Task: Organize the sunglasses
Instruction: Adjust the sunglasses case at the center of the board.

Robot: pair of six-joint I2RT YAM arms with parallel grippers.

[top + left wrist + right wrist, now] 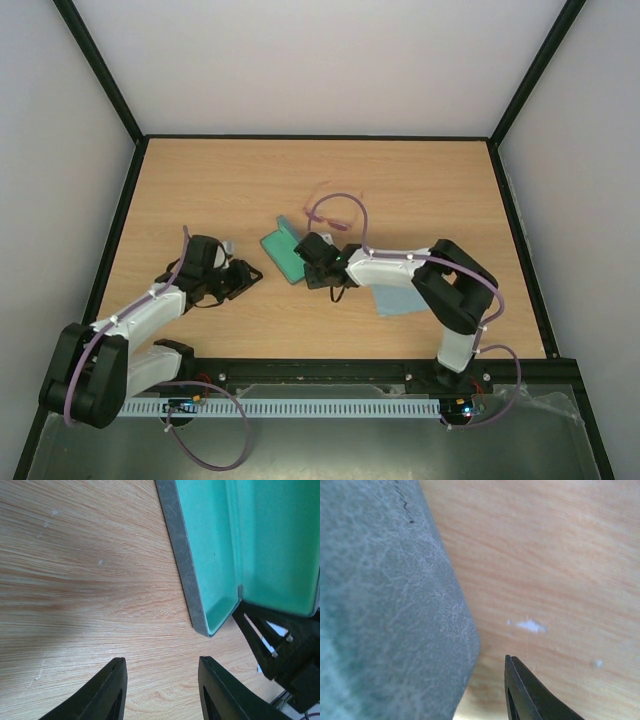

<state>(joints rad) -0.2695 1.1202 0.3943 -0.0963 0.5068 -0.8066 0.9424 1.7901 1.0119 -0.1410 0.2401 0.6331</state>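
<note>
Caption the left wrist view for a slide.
Open left gripper above the wooden table, beside the open green-lined case.

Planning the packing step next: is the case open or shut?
Open: the case shows its green lining, with the lid raised off the tray.

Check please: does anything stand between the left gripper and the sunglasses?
Yes. The open case lies between the left gripper and the sunglasses, which rest just beyond it. The right gripper is at the case's edge, also close to that path.
</note>
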